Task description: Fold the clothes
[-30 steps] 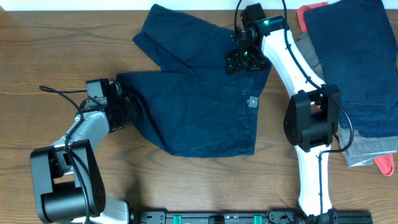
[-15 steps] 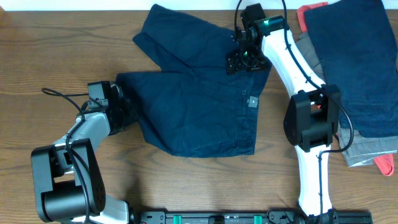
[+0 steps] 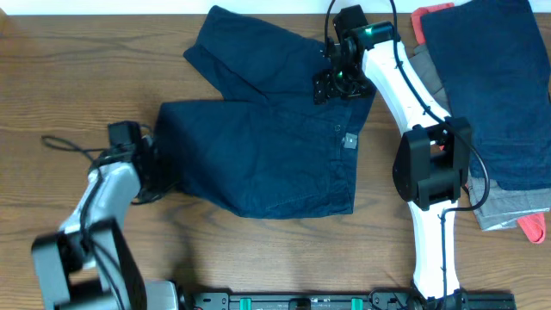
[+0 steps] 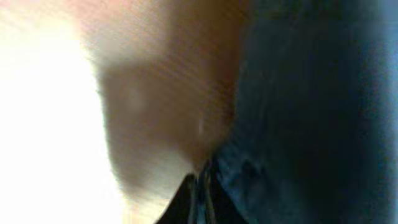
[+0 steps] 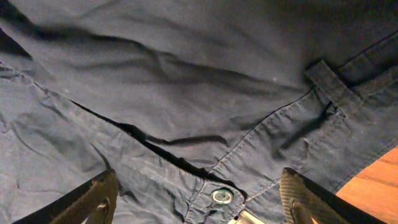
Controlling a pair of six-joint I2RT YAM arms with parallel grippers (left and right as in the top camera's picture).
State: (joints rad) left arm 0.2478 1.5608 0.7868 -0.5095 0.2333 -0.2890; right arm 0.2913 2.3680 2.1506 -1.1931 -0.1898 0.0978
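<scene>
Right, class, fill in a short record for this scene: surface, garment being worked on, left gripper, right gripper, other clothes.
Surface: brown wooden table
Garment: dark navy cloth shorts, spread out on the table, pale waist button showing
Left gripper: at the shorts' left hem; its wrist view is blurred but shows it shut, fingertips together on the cloth edge
Right gripper: open, fingers wide apart over the waistband
Other clothes: pile at the table's right edge, navy cloth on top, grey and coral-red pieces beneath

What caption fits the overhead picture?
Navy shorts on wooden table; left end effector by hem, right end effector over waistband.
</scene>
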